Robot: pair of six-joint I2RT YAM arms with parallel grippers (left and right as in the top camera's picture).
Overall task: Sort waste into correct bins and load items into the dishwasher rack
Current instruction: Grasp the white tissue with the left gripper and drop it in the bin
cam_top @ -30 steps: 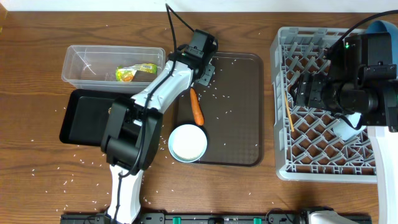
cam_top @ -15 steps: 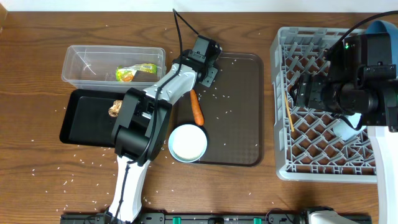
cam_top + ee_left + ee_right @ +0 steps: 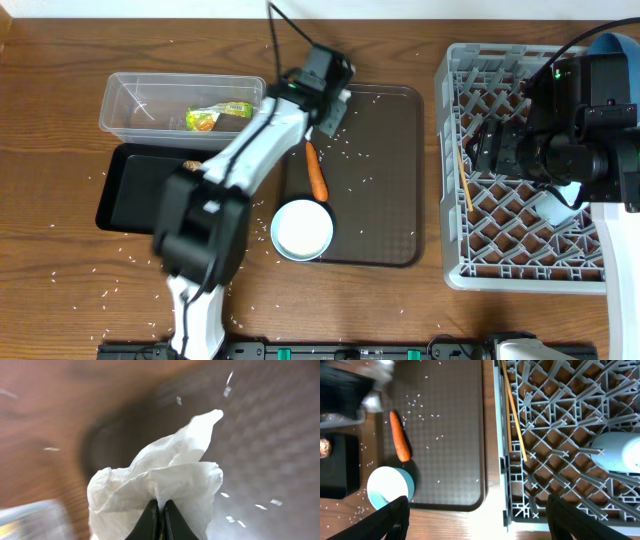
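Note:
My left gripper [image 3: 160,512] is shut on a crumpled white tissue [image 3: 165,480] and holds it over the back left corner of the brown serving tray [image 3: 385,200]. In the overhead view that gripper [image 3: 328,108] sits just right of the clear tub [image 3: 140,95], which holds a yellow-green wrapper [image 3: 220,115]. A brown lump [image 3: 189,164] lies in the black tray [image 3: 135,190], partly under my arm. The carrot [image 3: 317,172] and a white-inside cup [image 3: 302,230] lie on the serving tray. My right gripper [image 3: 485,525] is wide open and empty over the grey rack [image 3: 500,255].
White rice grains [image 3: 355,150] are scattered over the serving tray and the table. The rack holds a white cup [image 3: 620,452] and a thin wooden stick [image 3: 512,410]. A blue rim [image 3: 612,41] shows behind the right arm. My left arm lies across the black tray.
My left arm's lower links have swung left over the black tray. Its gripper stays by the tray's back left corner with the tissue. The right arm has not moved.

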